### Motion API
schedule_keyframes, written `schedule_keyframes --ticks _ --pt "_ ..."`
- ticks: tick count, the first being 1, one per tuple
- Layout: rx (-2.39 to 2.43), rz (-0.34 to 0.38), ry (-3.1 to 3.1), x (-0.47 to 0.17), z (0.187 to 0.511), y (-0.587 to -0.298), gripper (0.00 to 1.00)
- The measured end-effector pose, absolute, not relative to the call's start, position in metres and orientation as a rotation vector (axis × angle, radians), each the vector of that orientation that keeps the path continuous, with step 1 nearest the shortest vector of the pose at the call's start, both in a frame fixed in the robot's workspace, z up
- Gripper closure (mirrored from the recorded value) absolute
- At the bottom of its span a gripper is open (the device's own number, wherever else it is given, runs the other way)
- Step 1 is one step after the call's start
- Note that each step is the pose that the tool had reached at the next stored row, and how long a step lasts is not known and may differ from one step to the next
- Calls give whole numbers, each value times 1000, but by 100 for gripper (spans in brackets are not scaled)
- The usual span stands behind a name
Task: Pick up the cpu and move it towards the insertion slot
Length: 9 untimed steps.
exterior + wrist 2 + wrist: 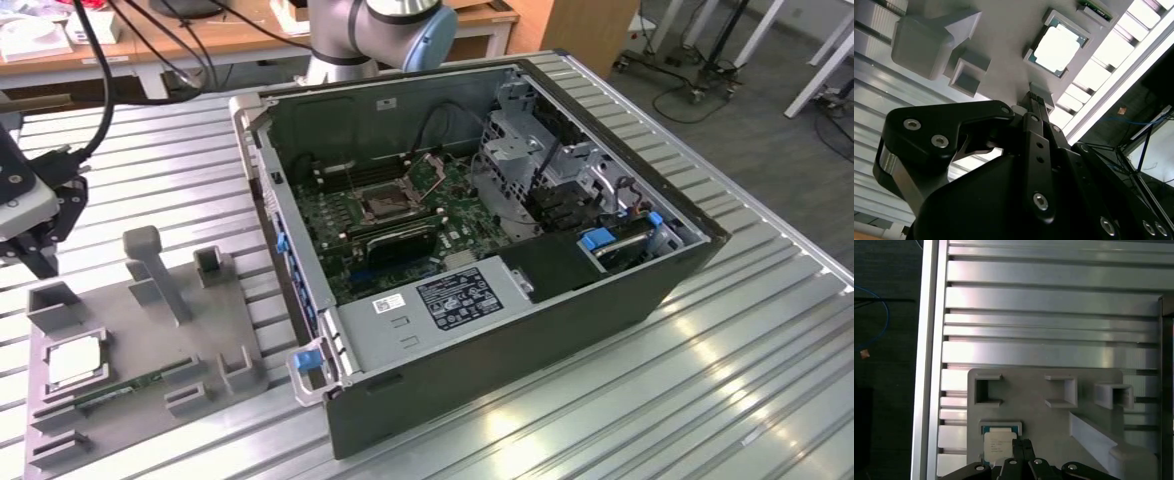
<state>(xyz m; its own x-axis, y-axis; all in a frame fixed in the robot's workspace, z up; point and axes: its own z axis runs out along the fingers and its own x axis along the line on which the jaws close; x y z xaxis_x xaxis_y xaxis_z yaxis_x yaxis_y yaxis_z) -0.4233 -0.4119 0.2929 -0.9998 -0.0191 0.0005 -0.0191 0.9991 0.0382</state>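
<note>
The cpu (74,360) lies flat in a square recess of a grey fixture plate (187,345) at the exterior view's left; its silver top also shows in both wrist views (1056,48) (998,444). My gripper (40,250) hangs above the table just beyond that plate, apart from the cpu. Its black fingers meet at the tips (1021,444) (1036,97), shut with nothing between them. The insertion slot (387,203), a dark square socket with a silver frame, sits on the motherboard inside the open computer case (534,330).
A green memory stick (127,388) lies on the fixture plate beside the cpu. Grey upright holders (158,272) rise from the plate. The case walls, drive cage (527,150) and cables surround the motherboard. The ribbed metal table (747,380) ends close to the plate.
</note>
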Motion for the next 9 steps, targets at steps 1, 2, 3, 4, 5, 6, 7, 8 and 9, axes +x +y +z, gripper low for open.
schedule_keyframes --ticks 1,2,3,4,5,6,7,8,9 --pt "30 -60 -3140 -423 292 -412 89" --pt "30 -60 -3140 -423 291 -412 89" --pt "30 -60 -3140 -423 290 -412 89" --pt "30 -60 -3140 -423 290 -412 89" --pt "30 -60 -3140 -423 290 -412 89" --pt "30 -60 -3140 -423 290 -412 89" --pt "30 -60 -3140 -423 289 -412 89" --pt "30 -60 -3140 -423 289 -412 89" --pt "30 -60 -3140 -423 289 -412 89"
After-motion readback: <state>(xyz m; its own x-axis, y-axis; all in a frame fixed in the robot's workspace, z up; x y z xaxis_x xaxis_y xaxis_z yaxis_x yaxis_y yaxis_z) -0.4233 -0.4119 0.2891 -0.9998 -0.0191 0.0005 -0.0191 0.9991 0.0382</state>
